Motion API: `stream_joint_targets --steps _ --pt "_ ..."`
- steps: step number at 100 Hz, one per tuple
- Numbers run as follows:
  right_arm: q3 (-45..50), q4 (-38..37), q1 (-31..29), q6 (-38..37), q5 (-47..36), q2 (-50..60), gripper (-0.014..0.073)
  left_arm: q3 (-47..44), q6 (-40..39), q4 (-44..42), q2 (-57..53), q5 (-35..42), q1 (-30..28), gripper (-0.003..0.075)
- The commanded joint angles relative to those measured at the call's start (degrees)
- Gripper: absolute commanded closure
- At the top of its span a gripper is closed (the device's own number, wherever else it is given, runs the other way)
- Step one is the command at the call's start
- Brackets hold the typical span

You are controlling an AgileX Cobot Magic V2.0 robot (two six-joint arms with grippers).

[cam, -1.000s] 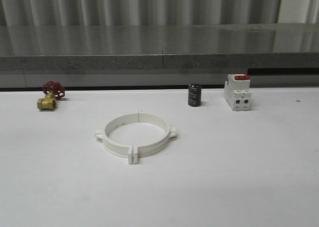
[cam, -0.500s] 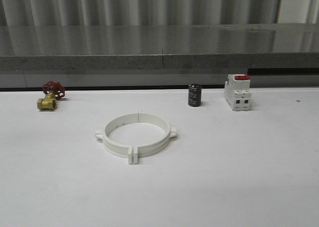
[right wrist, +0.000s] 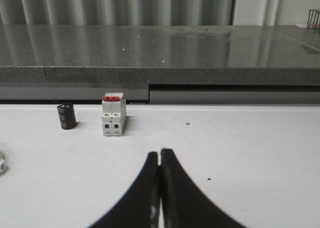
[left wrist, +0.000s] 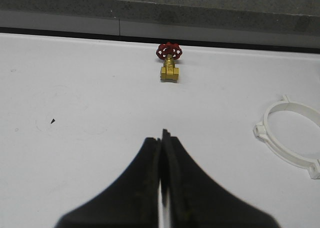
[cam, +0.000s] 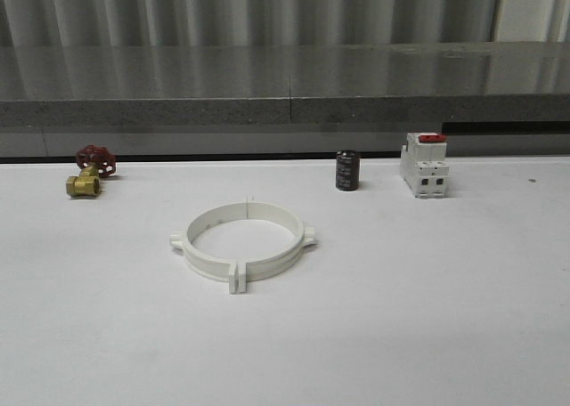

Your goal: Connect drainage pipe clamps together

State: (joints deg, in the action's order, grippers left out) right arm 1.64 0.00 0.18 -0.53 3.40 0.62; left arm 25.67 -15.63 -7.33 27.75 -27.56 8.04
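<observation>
centrally, drainage pipe clamps (cam: 242, 243) lying joined as ring on table (cam: 427, 281), btwn brass valve (cam: 89, 172) & switch (cam: 424, 164). wrist cams showing left gripper (left wrist: 162, 139) & right gripper (right wrist: 160, 155) both pinching closed, gripping nothing.

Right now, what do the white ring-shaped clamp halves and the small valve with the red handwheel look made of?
White ring-shaped clamp halves: likely moulded plastic, matte uniform white with crisp tabs. Small valve with the red handwheel: body looks like brass, shiny golden yellow; wheel seems painted metal, though plastic is possible.
</observation>
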Motion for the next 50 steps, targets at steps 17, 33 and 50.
stream_joint_targets --steps 17,33,50 --pt "-1.11 0.00 -0.40 0.00 -4.84 0.80 0.0661 1.59 -0.01 0.15 0.29 4.25 0.03 0.0741" --pt "-1.11 0.00 -0.40 0.00 -4.84 0.80 0.0661 1.59 -0.01 0.15 0.29 4.25 0.03 0.0741" --pt "-1.11 0.00 -0.40 0.00 -4.84 0.80 0.0661 1.38 -0.01 -1.38 -0.03 4.55 -0.11 0.0741"
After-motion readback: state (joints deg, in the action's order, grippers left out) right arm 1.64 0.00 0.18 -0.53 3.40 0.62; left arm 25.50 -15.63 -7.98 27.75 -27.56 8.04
